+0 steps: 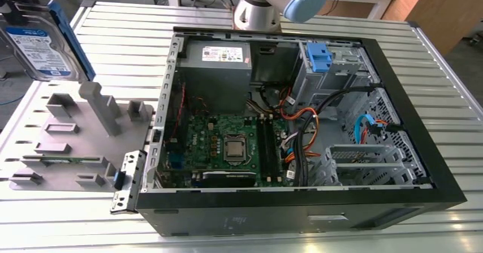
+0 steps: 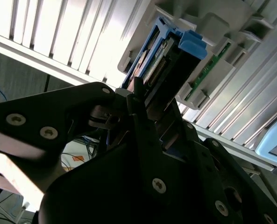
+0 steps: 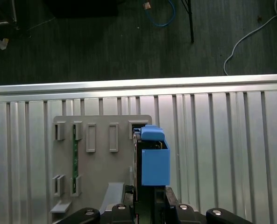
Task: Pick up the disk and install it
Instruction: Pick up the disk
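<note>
Black gripper (image 2: 143, 93) right up close in the second wrist view, and its two dark fingers are closed tight on the flat silver hard disk with blue plastic side rails (image 2: 175, 51). That's a firm clamp. In the first wrist view the gripper (image 3: 150, 205) sits at the frame's edge with the disk (image 3: 154, 161) sticking out from between the fingers, blue rail facing the lens.

Beyond it lies the pale grey plastic fixture plate with upright holders (image 3: 101, 168), resting on the ribbed aluminium table (image 3: 222, 140). The disk hangs over the plate's edge, clear of the holders.

Over to the exterior view: the disk (image 1: 34, 46) is up in the air at the exterior view's far left, standing on edge, blue-and-white label showing, above the fixture plate (image 1: 83, 151). It's well apart from the open black desktop computer case (image 1: 302, 219), which lies on its side on the table (image 1: 76, 230). Inside the case: a green motherboard (image 1: 226, 145), a grey power-supply box with a white sticker (image 1: 215, 60) and a blue plastic latch on a bare metal cage (image 1: 318, 58). The silver-and-blue robot arm (image 1: 272, 4) rises behind the case.
</note>
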You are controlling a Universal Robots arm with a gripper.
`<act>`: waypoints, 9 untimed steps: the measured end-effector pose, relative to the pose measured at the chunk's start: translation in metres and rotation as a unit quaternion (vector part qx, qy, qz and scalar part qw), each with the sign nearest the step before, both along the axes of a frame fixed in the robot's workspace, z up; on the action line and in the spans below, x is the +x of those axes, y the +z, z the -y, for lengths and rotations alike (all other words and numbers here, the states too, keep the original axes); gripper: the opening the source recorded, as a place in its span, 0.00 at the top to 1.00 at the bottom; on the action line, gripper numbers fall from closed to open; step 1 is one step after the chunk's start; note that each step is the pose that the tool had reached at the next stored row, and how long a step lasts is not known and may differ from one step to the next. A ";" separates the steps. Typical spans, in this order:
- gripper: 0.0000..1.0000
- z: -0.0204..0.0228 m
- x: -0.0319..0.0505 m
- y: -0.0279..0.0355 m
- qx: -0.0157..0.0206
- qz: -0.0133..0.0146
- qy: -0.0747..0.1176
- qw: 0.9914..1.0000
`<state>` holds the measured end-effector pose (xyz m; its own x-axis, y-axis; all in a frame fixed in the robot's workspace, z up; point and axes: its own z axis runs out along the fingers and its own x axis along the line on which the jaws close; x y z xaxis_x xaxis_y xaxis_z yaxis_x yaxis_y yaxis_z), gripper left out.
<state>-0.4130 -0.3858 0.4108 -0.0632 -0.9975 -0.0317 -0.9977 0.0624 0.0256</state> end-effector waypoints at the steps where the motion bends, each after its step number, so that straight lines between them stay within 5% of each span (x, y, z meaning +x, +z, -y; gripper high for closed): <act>1: 0.65 0.0000 0.0000 0.0007 0.000 0.000 0.000 1.000; 9: 0.65 0.0000 0.0000 0.0010 0.000 0.000 0.000 1.000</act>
